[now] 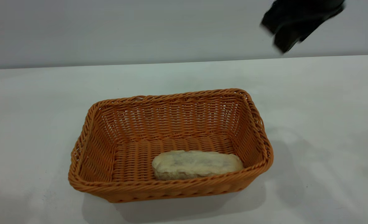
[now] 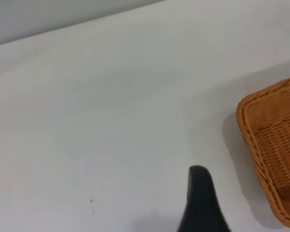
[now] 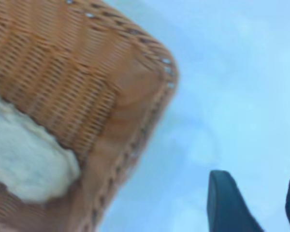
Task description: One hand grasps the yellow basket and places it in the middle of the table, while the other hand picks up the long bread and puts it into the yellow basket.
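The yellow basket (image 1: 171, 146) sits on the white table (image 1: 327, 109), close to the middle. The long bread (image 1: 197, 164) lies flat on the basket floor, by the near wall, with its pale underside up. So both jobs look done: the basket is in place and the bread is inside it. I think nothing is left except for the arms to go back and rest.

The right pincer (image 1: 299, 21) is high up near the back of the table, well apart from the basket, and it holds nothing. In the right wrist view its two dark fingers (image 3: 229, 205) stand apart with only table between them. The left pincer (image 2: 200, 203) does not show in the outside view. In the left wrist view only one dark finger shows, above bare table, near one corner of the basket. I cannot tell if that pincer is apart or together.

Now the count: one basket, one bread, one table, and two pincers. Nothing else lies on the table.
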